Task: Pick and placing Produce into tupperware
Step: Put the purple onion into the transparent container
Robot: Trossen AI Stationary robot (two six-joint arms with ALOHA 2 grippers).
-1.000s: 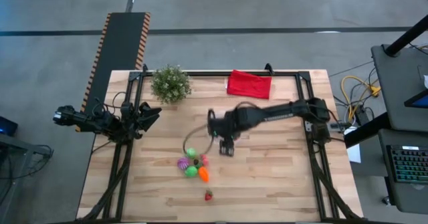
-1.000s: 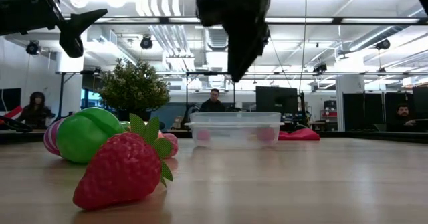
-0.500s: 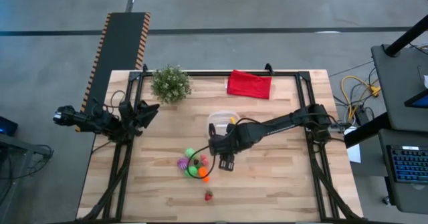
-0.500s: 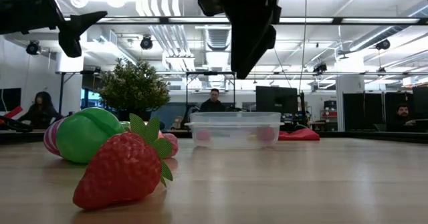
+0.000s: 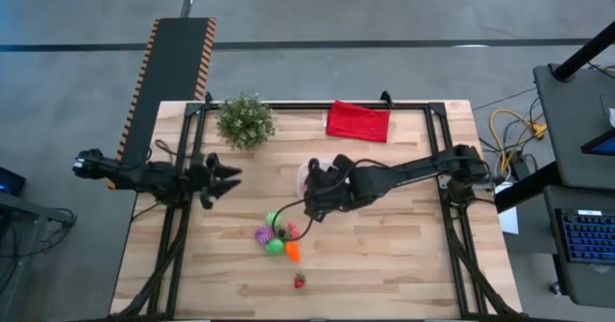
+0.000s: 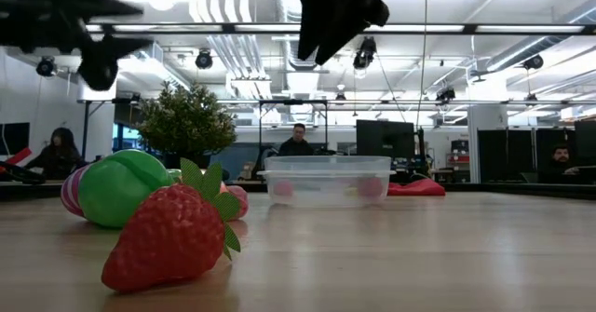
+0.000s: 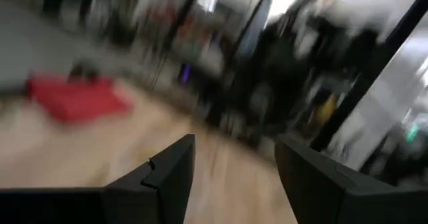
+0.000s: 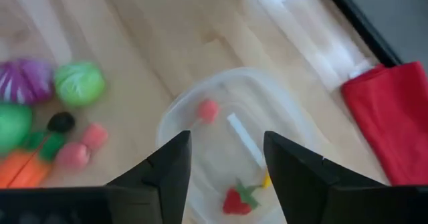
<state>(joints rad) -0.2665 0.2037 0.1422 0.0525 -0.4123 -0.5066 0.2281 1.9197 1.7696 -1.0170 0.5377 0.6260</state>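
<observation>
Left gripper: fingers spread, empty, raised at the table's left edge, well apart from the produce. Produce: small glossy toy pieces, green, purple, orange and red, clustered at table centre, a strawberry apart; probably light, rigid and slippery, best pinched across the middle. Right gripper: fingers parted, empty, above the tupperware, which holds some pieces.

Right gripper open mid-table — left gripper open.

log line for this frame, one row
right tool: open, empty, above tupperware | left tool: open, idle, table's left edge | loose produce: beside tupperware
</observation>
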